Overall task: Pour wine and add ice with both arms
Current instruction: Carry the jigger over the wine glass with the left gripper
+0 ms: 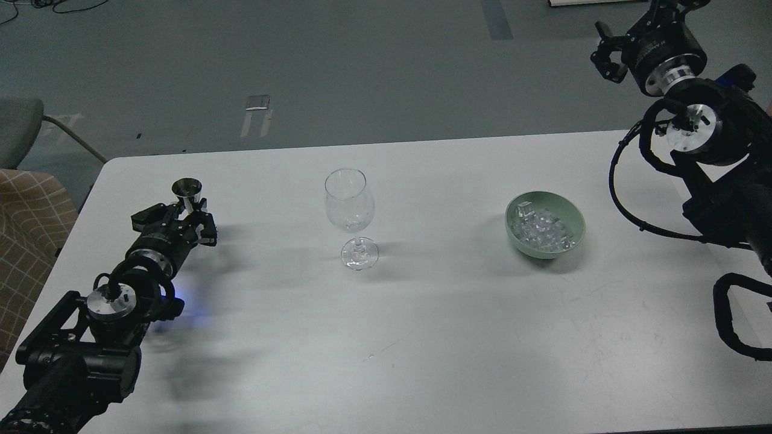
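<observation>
**Left gripper at the metal cup, wine glass and ice bowl standing apart**

Leftmost, beyond the white table, sit a grey chair and a checked tan cushion. Just right of them the left arm runs up over the table's near-left corner to the left gripper, which has its jaws set on either side of the stem of a small metal cup — they look closed on it, with the cup's open mouth upright above the fingers. Whether any wine is in the cup cannot be told from this view.

Near the middle of the table stands a clear stemmed wine glass, upright on its round foot, well apart from the cup and the gripper. Its bowl looks empty, though a colourless liquid would hardly show.

Further right is a pale green bowl, also upright, holding the ice — a heap of small clear cubes, one sitting higher near the left rim. Bowl and glass are well apart.

At the far right the right arm rises off the table edge, cables looping beside it. The right gripper hangs high above the floor beyond the table, nothing between its claws; it is seen dark and partly end-on, so I cannot tell how its jaws stand.
</observation>
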Robot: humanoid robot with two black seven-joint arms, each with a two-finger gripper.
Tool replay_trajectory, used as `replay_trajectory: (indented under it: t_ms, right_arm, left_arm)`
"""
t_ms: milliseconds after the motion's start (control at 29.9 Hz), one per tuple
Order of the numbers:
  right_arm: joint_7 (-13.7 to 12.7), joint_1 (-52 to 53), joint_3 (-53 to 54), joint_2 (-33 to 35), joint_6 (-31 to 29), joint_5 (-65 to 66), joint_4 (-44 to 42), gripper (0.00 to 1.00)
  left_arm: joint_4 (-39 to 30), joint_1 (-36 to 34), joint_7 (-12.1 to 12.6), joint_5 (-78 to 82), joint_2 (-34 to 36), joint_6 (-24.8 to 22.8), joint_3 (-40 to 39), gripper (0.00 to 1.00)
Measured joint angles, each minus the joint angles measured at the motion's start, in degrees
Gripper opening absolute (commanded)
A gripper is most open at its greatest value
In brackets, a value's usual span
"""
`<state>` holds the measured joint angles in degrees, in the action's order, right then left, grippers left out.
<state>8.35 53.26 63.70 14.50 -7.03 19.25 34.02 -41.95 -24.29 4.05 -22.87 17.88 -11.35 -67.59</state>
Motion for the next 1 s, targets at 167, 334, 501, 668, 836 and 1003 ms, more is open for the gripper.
replay_trajectory:
  t_ms: [167,334,501,668,836,1003]
  right_arm:
    - [0.0,0.03,0.0,0.02,0.0,0.0,0.0,1.0]
    - [0.0,0.03,0.01,0.09,0.0,0.0,0.0,1.0]
    - [0.0,0.03,0.02,0.09,0.0,0.05,0.0,1.0]
    - [0.0,0.01,0.03,0.09,0.0,0.05,0.0,1.0]
    - [0.0,-0.01,0.03,0.09,0.0,0.01,0.0,1.0]
    - [0.0,-0.09,0.03,0.09,0.0,0.07,0.0,1.0]
  left_arm:
    - [-0.01,-0.44,0.0,0.02,-0.02,-0.92,0.0,0.24]
    - [-0.58,-0.63,0.0,-0.01,0.24,-2.83,-0.06,0.2]
    - [-3.48,-0.66,0.13,-0.07,0.76,-3.13,-1.26,0.11]
    - [-5.63,-0.61,1.36,-0.09,0.85,-2.79,-3.02,0.07]
    - [-7.61,-0.5,1.74,-0.09,1.07,-2.0,-3.04,0.05]
    - [-9.6,-0.55,2.84,-0.09,1.47,1.49,-2.89,0.04]
